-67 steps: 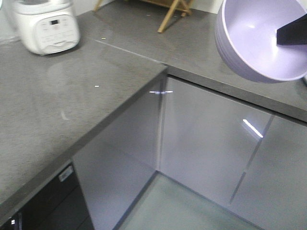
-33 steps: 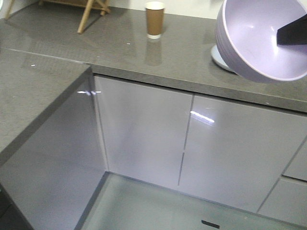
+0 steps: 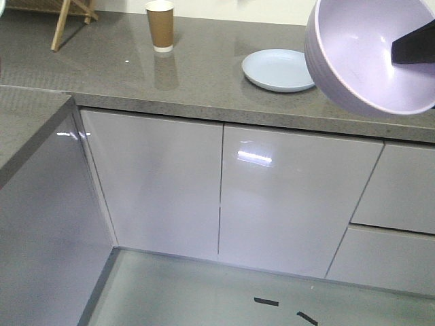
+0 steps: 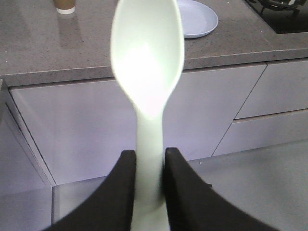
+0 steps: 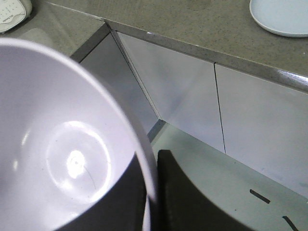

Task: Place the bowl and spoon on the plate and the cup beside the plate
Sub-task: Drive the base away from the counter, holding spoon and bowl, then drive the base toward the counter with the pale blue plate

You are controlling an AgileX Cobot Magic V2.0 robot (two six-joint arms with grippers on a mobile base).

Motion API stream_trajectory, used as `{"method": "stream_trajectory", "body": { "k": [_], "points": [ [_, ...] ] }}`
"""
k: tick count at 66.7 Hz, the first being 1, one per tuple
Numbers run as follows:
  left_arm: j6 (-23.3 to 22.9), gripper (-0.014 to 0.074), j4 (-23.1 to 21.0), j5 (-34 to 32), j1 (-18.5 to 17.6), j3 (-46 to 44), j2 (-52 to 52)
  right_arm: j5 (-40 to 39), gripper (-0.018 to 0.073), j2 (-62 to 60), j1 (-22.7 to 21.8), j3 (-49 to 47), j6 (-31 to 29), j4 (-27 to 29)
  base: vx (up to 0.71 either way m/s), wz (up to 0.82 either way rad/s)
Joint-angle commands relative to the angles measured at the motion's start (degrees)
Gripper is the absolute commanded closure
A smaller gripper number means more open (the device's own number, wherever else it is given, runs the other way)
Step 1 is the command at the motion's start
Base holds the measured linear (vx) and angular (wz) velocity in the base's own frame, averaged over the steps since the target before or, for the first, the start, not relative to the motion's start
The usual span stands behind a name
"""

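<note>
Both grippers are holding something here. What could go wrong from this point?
The right gripper pinches the bowl only at its rim, so it may pivot or slip before reaching the plate.
The left gripper holds the spoon low on its handle; the scoop end could swing on touchdown.
The plate lies fairly near the front edge of the counter, so a hard nudge might shove it off.

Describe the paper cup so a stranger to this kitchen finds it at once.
Start at the long grey countertop above the pale cabinet doors. Left of the pale blue plate, towards the back, is the cup. Unlike the flat plate, it stands tall, brown with white rim and base band.
</note>
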Motion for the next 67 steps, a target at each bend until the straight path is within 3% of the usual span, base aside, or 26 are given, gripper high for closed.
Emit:
{"method": "stream_trajectory", "body": {
  "k": [1, 67],
  "points": [
    [-0.01, 0.0603, -1.47, -3.52, -0.04, -1.45, -0.83, -2.67, 0.0566, -1.41, -0.10, -1.47, -0.39, 2.78, -0.05, -0.21],
    [-0.01, 0.0603, -1.47, -3.48, -0.04, -1.45, -0.83, -2.67, 0.0566, -1.41, -0.10, -1.47, -0.39, 2.78, -0.01, -0.07]
  ]
}}
